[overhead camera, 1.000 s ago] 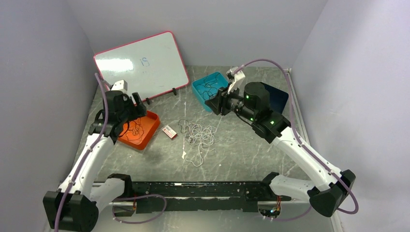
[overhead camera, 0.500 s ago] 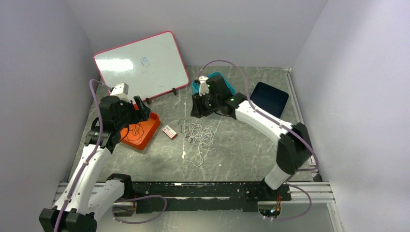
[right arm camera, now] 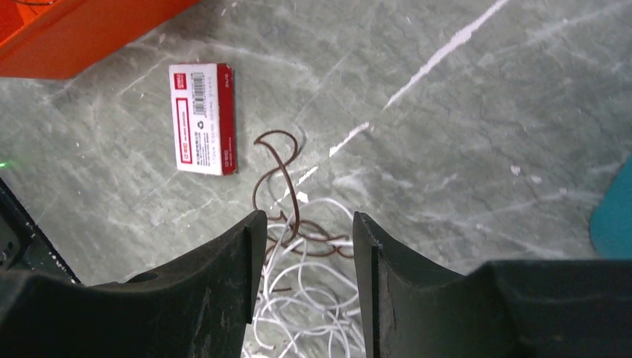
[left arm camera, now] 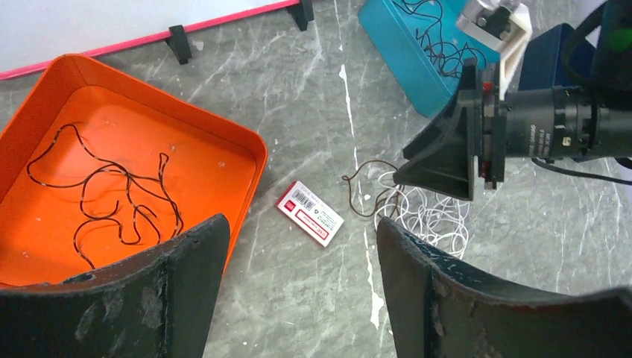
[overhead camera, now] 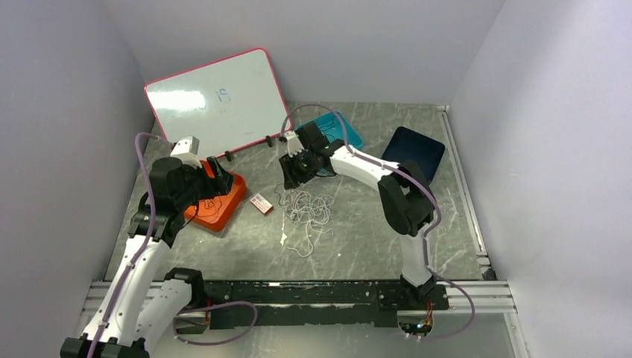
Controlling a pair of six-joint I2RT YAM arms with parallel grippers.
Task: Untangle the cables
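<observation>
Right arm has swung left since the earlier frame, off the teal tray [overhead camera: 349,134] and over the loose pile at mid-table. The left arm has shifted only slightly and stands by the orange tray [overhead camera: 223,209].

1. Right gripper [right arm camera: 302,250]: jaws apart, nothing pinched, low over the pile's end nearest the box. A reddish-brown cable [right arm camera: 277,173] curls on the table [overhead camera: 358,239] ahead of the fingers and runs into the gap between them. Whether it touches either finger cannot be told.
2. White cables [overhead camera: 309,212]: loose tangle on the grey marbled table. The reddish-brown strand is interlaced at its far-left edge, and one white tail trails toward the arm bases.
3. Left gripper [left arm camera: 298,283]: jaws wide apart and empty, hovering at the orange tray's right edge.
4. Orange tray: one dark cable [left arm camera: 112,194] lies in loose loops on its floor.
5. Teal tray: holds dark cables [left arm camera: 440,37], tangled.
6. Small red-and-white box [overhead camera: 261,203]: flat on the table between the orange tray and the pile, touching neither.
7. Dark blue tray [overhead camera: 414,149]: to the right of the teal tray.
8. Whiteboard [overhead camera: 216,97]: propped at the back left.
</observation>
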